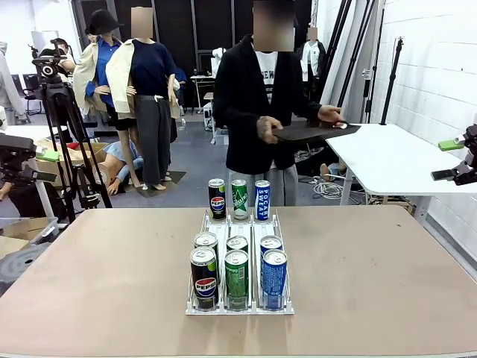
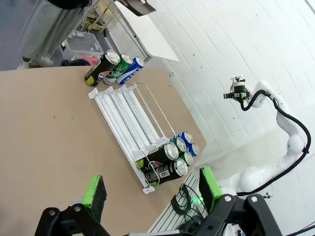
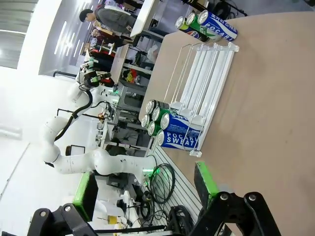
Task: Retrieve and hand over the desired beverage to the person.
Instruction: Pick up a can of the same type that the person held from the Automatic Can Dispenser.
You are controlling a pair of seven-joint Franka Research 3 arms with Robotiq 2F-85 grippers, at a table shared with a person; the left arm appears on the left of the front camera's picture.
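A clear rack point(image 1: 238, 225) stands mid-table. Three cans stand at its far end: black Pepsi point(image 1: 216, 198), green point(image 1: 239, 199), blue Pocari point(image 1: 262, 200). Several more of the same kinds sit in two rows at its near end point(image 1: 237, 277). The person point(image 1: 257, 97) stands beyond the table with a black tray point(image 1: 309, 132) in both hands. My left gripper point(image 1: 43, 165) hangs open at the left edge and my right gripper point(image 1: 449, 159) open at the right edge. Both are far from the cans. Each wrist view shows open, empty pads point(image 2: 94, 191) point(image 3: 205, 179) and the rack point(image 2: 123, 118) point(image 3: 211, 73).
The tan table point(image 1: 112, 261) has wide bare areas on both sides of the rack. A white table point(image 1: 395, 156) stands at the back right, and a camera tripod point(image 1: 59, 112) at the back left.
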